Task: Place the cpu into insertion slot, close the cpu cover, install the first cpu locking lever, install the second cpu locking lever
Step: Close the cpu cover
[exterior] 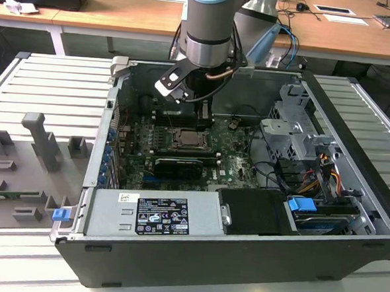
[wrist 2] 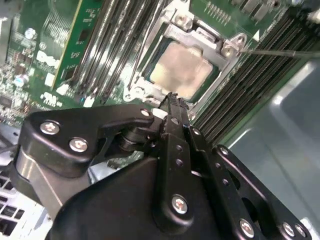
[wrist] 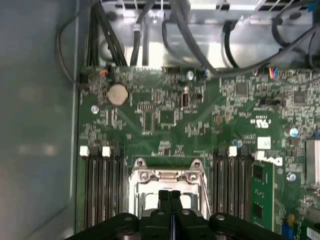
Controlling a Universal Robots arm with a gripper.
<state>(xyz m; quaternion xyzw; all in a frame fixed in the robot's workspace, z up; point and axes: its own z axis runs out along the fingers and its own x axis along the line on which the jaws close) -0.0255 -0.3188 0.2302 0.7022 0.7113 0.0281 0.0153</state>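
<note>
— How does the arm stand?
— Upright, reaching down into the open black computer case [exterior: 240,268], its black gripper [exterior: 204,120] over the green circuit board [exterior: 231,155].
— The fingers [wrist 2: 175,115]?
— Both wrist views show them pressed together, holding nothing.
— The chip?
— The pale silver-grey square cpu [wrist 2: 182,70] sits in the silver-rimmed insertion slot [wrist 2: 141,90], with the thin silver windowed cpu cover [wrist 2: 200,35] flat around it, just beyond the fingertips. In the exterior view it lies at seven o'clock from them.

Ribbed grey table [exterior: 52,91] under an open black computer case [exterior: 241,261], grey fixture blocks [exterior: 40,140] alongside.
</note>
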